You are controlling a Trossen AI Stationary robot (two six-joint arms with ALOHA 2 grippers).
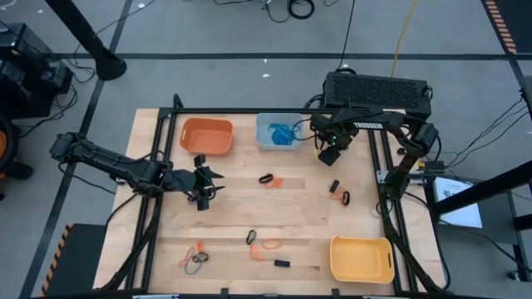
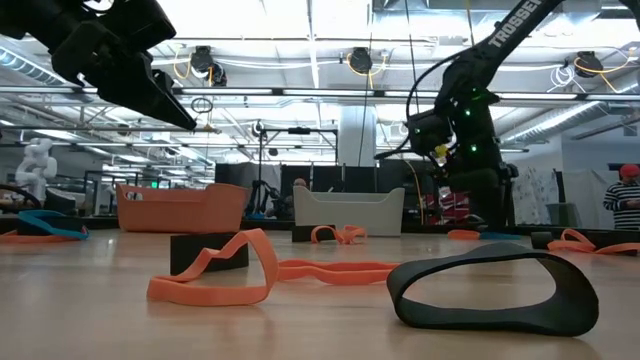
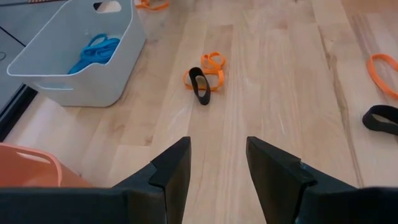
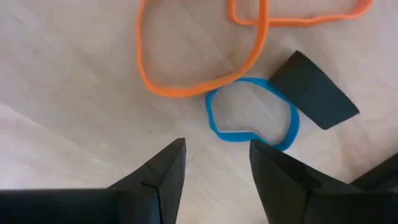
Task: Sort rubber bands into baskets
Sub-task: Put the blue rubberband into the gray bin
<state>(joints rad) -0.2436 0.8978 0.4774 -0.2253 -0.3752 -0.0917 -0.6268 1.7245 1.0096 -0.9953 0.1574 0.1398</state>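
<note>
Three baskets stand on the wooden table: an orange one (image 1: 206, 137) and a pale blue-grey one (image 1: 278, 131) holding blue rubber bands at the far side, and a yellow one (image 1: 362, 259) at the near right. Orange and black rubber bands lie scattered on the table (image 1: 268, 179) (image 1: 339, 197) (image 1: 195, 257). My right gripper (image 1: 330, 154) points down, open, just over a blue rubber band (image 4: 210, 117) that lies flat beside orange bands (image 4: 142, 56) and a black piece (image 4: 311, 93). My left gripper (image 3: 217, 146) hovers open at the table's left, with nothing between its fingers.
A black and orange band pair (image 3: 202, 81) lies ahead of my left gripper, with the pale basket (image 3: 81, 56) beyond it. More bands (image 1: 264, 245) and a small black block (image 1: 282, 263) lie near the front edge. Black frame rails (image 1: 391, 208) run along the table's sides.
</note>
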